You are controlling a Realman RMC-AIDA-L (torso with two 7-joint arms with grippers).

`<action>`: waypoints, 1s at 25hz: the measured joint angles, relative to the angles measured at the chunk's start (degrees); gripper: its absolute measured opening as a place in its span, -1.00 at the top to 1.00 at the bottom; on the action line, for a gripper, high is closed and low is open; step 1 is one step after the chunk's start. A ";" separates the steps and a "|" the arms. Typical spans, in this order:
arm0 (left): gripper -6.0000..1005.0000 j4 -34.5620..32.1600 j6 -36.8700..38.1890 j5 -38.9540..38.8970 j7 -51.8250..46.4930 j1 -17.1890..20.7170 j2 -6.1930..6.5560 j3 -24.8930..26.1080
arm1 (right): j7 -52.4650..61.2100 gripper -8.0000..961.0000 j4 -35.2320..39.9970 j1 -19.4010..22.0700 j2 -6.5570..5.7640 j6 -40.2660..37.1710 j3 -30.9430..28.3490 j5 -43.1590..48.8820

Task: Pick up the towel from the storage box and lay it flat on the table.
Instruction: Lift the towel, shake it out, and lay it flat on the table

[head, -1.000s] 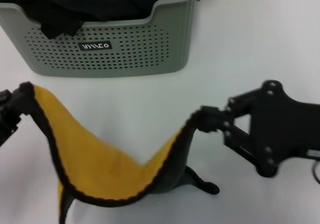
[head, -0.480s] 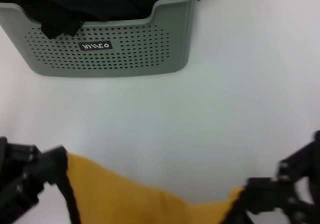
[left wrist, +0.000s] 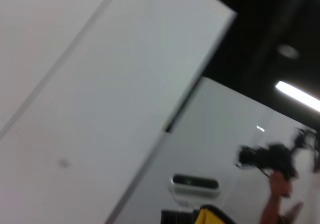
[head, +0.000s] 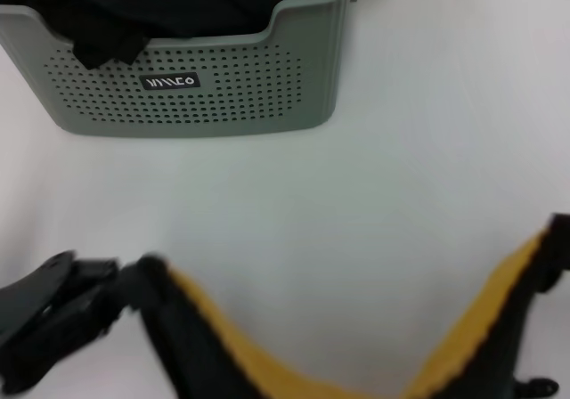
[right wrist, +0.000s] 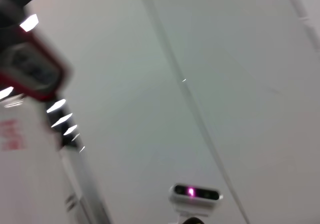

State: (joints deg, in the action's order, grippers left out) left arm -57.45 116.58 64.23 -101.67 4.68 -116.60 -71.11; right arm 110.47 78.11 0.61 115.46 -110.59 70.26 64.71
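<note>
Yellow cloth is what we're holding here: the towel (head: 463, 337) hangs between our two arms low in the head view, yellow face and black edging showing, sagging out of frame in the middle. Our left gripper (head: 120, 288) sits around 8 o'clock, clamped on one corner. The right gripper is out of view past the edge near 4 o'clock, so we can't tell how it's gripping, though the cloth rises that way like it's held.

Long axis of the towel runs roughly 9 to 3 o'clock, arm to arm. The table (head: 427, 132) is bare toward 12 o'clock of the cloth, with the storage box (head: 196, 87) well apart at 11 o'clock, black cloths inside. We'd guess lowering both corners evenly is what matters next.
</note>
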 joint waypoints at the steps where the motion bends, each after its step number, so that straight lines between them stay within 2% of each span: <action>1: 0.76 5.97 -0.03 2.47 1.41 -2.98 -0.16 1.66 | -1.16 0.96 -4.27 -1.41 -0.06 0.18 -0.02 1.05; 3: 0.75 17.33 -0.07 6.94 4.95 -9.41 -0.10 4.93 | -3.48 0.96 -12.68 -4.50 -0.32 0.58 -0.08 2.60; 6: 0.75 33.76 -1.13 12.48 13.34 -19.05 1.00 9.02 | -7.72 0.96 -24.60 -10.44 -0.87 2.38 -0.03 4.75; 9: 0.75 41.28 -5.30 13.92 18.05 -23.42 1.47 10.12 | -12.40 0.96 -34.46 -15.29 -1.23 5.56 -0.17 5.82; 11: 0.75 41.60 -10.87 13.69 18.93 -24.55 0.78 10.17 | -15.97 0.96 -39.77 -18.22 -1.45 10.07 -0.19 6.34; 13: 0.74 41.21 -16.73 13.55 18.91 -25.46 -0.08 10.19 | -17.54 0.96 -41.32 -19.26 -1.47 13.15 -0.19 6.82; 19: 0.74 41.15 -36.49 13.52 19.54 -27.68 -2.55 10.30 | -22.09 0.96 -43.09 -22.25 -0.93 29.01 1.72 8.60; 22: 0.73 40.86 -41.71 13.48 19.64 -27.67 -2.68 11.80 | -23.01 0.96 -43.20 -23.57 -0.61 36.27 4.29 8.67; 25: 0.73 40.81 -43.05 13.46 20.23 -26.74 -2.18 15.41 | -24.13 0.96 -43.22 -24.78 -0.07 42.53 6.35 8.68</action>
State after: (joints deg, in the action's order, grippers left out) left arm -16.64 73.53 77.68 -81.44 -22.05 -118.78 -55.70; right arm 86.34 34.89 -24.17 115.39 -68.07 76.61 73.39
